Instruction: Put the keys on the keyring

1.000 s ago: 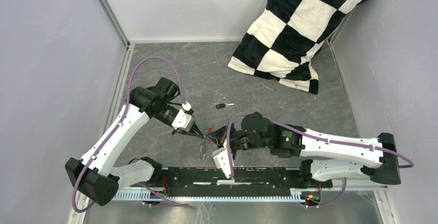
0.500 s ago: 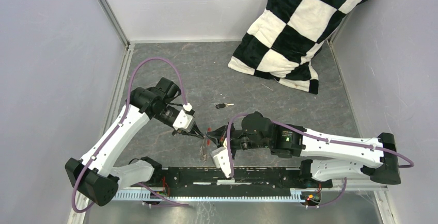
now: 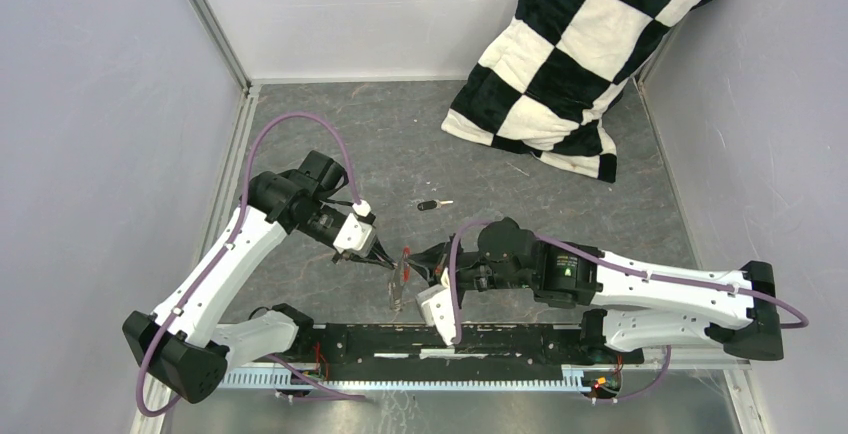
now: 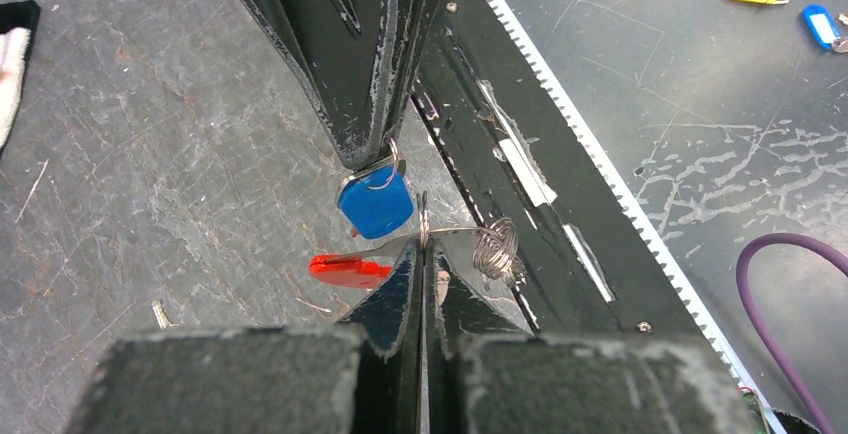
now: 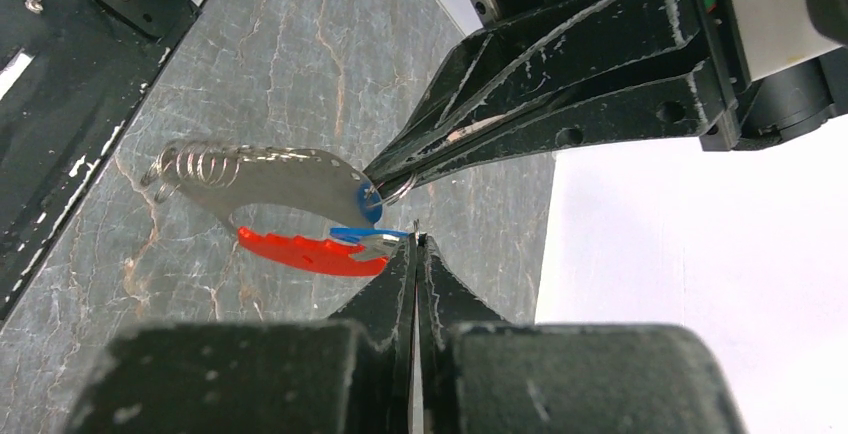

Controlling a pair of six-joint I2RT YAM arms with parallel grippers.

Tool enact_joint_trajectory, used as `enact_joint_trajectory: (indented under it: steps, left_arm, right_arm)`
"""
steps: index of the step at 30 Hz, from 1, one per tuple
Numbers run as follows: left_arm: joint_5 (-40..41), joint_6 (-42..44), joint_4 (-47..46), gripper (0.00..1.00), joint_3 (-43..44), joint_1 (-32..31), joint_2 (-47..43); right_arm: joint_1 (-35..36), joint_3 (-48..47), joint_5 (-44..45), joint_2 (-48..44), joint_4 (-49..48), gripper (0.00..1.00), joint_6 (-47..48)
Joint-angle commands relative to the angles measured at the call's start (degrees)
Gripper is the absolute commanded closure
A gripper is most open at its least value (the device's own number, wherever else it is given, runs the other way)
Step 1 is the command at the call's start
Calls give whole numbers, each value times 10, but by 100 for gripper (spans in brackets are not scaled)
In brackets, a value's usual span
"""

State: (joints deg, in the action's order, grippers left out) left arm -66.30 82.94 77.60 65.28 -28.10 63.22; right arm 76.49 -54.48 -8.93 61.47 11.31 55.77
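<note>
**Ring and blue key held up close together**

Pinched the ring (image 5: 260, 176) by its thin wire in the closed jaws of the left gripper (image 4: 424, 254). Pinched the blue key (image 4: 376, 206) by its small wire loop in the closed jaws of the right gripper (image 5: 415, 246). Held both up off the table (image 3: 330, 144), key right beside the wire. Could make out the wire loop through the key's hole. Saw the red tag (image 4: 345, 270) hanging just under the blue key. Saw the black key (image 3: 432, 205) lying flat on the table, farther back, well apart from both grippers.

Judged the ring very light, hard and springy, and smooth enough to slip or twist in a pinch. Thought it best to grab the wire near its open end, without blocking the key's way. Judged the key small, stiff and light; best grabbed by the fat plastic head, with the hole left free.
</note>
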Motion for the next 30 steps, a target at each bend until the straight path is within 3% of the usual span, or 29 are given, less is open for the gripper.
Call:
enact_joint_trajectory:
  steps: [1, 30]
  left_arm:
    - [-19, -21, -10, 98, 11, -2, -5]
    - [-13, -44, -34, 98, 6, -1, -6]
  right_arm:
    - [3, 10, 3, -16, -5, 100, -5]
    - [4, -9, -24, 6, -16, 100, -5]
